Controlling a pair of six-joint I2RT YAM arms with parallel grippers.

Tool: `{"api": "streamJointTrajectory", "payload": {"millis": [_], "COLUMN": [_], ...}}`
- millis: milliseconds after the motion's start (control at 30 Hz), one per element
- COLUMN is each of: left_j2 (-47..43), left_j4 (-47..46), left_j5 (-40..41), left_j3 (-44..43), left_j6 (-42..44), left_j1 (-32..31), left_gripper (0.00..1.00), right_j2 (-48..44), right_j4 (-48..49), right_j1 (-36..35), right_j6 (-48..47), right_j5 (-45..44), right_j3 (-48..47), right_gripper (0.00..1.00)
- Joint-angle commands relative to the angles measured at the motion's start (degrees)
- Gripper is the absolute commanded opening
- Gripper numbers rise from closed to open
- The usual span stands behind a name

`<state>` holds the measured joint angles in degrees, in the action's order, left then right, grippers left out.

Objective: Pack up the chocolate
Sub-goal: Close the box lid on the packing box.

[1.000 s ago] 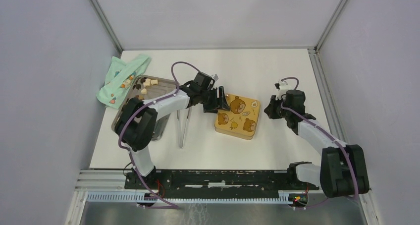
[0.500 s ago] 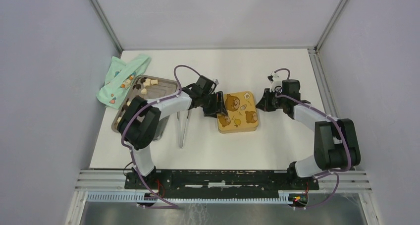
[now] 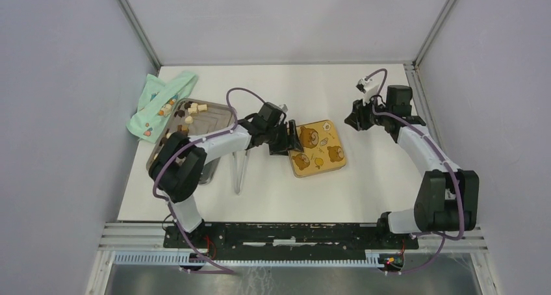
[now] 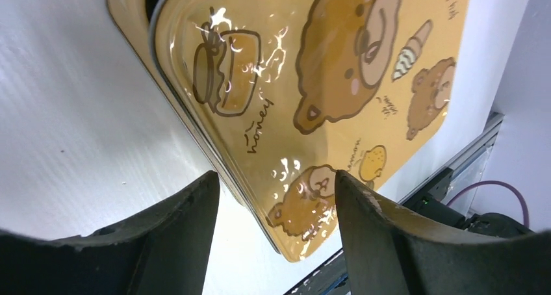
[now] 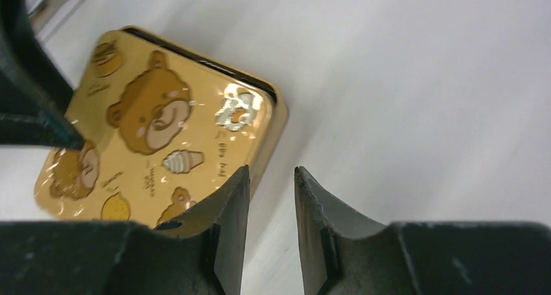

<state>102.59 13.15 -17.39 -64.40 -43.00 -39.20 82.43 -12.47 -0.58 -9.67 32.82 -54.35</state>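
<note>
The chocolate (image 3: 189, 115), dark, brown and cream chunks, lies on a metal tray (image 3: 216, 115) at the back left. The gold tin with a bear lid (image 3: 318, 148) lies closed mid-table; in the left wrist view (image 4: 305, 80) its lid sits slightly askew on the base. My left gripper (image 3: 286, 140) is open at the tin's left edge, and the tin's corner lies between its fingers (image 4: 276, 178) without being clamped. My right gripper (image 3: 355, 118) is narrowly open and empty, back right of the tin; the tin shows in its view (image 5: 162, 132) beyond the gripper (image 5: 271, 170).
Long metal tweezers (image 3: 240, 168) lie left of the tin, next to the tray. A green patterned pouch (image 3: 156, 103) lies at the back left corner. Grey walls enclose the table on three sides.
My right gripper has drawn back from the tin's right edge toward the back right. The tin has turned and slid a little right. My left gripper stays at its left edge.
</note>
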Motion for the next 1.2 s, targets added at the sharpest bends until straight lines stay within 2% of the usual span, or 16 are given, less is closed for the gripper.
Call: {"api": "streamJointTrajectory", "payload": {"millis": [0, 67, 100, 200, 233, 267, 367, 467, 533, 567, 600, 633, 733, 833, 1033, 1167], "left_j2": [-6.8, -9.1, -10.4, -13.8, -14.3, -14.1, -8.8, -1.0, 5.6, 8.4, 11.0, 13.4, 18.8, 21.5, 22.8, 22.2], "left_j4": [-1.2, -0.3, 0.1, 0.9, 0.9, 0.8, 3.4, 6.9, 9.9, 11.9, 13.3, 14.7, 15.6, 13.3, 11.2, 11.2], "left_j5": [3.0, 4.1, 4.7, 5.7, 5.5, 4.1, -1.4, -5.2, -6.6, -6.6, -6.7, -6.7, -9.2, -13.4, -17.7, -19.6], "left_j3": [-0.7, -0.5, -0.3, 0.0, -0.5, -1.0, -8.2, -17.2, -23.2, -26.4, -29.1, -31.4, -34.9, -34.1, -31.9, -29.3], "left_j6": [2.3, 3.7, 4.5, 7.4, 8.3, 9.2, 11.9, 15.0, 15.5, 15.8, 16.0, 16.5, 17.1, 17.0, 18.5, 20.3], "left_j1": [1.2, 2.0, 2.5, 4.3, 5.3, 6.4, 10.1, 11.9, 12.8, 13.2, 13.4, 13.5, 13.5, 12.9, 11.0, 9.7], "left_gripper": [0.72, 0.72, 0.72, 0.72, 0.72, 0.72, 0.68, 0.62, 0.50, 0.39, 0.32, 0.29, 0.26, 0.23, 0.23, 0.22], "right_j2": [-6.7, -8.4, -9.1, -9.8, -9.4, -8.7, -5.2, -3.8, -3.9, -3.8, -3.6, -3.5, -3.2, -3.2, -2.1, -2.9], "right_j4": [-3.7, -10.1, -16.2, -43.3, -50.7, -53.9, -55.1, -48.5, -40.9, -38.8, -36.8, -34.7, -29.9, -26.5, -23.7, -23.2], "right_j1": [-0.6, -2.2, -3.8, -8.4, -9.9, -11.2, -17.4, -23.7, -27.7, -29.3, -30.3, -31.1, -32.6, -32.9, -32.5, -30.6], "right_j6": [-16.7, -27.0, -37.7, -81.1, -91.2, -97.7, -96.6, -88.7, -80.7, -78.5, -76.5, -74.3, -69.0, -65.2, -62.5, -62.4], "right_j5": [20.1, 28.0, 31.1, 34.1, 33.7, 33.0, 27.0, 19.1, 12.6, 9.9, 8.3, 6.9, 2.3, -2.2, -8.9, -9.3], "right_j3": [-0.3, 0.8, 0.7, 1.5, 2.2, 2.6, 1.4, 2.7, 4.8, 5.5, 6.1, 6.5, 7.7, 7.7, 5.6, 5.2], "right_gripper": [0.37, 0.37, 0.37, 0.42, 0.42, 0.40, 0.24, 0.16, 0.14, 0.13, 0.13, 0.13, 0.12, 0.11, 0.11, 0.12]}}
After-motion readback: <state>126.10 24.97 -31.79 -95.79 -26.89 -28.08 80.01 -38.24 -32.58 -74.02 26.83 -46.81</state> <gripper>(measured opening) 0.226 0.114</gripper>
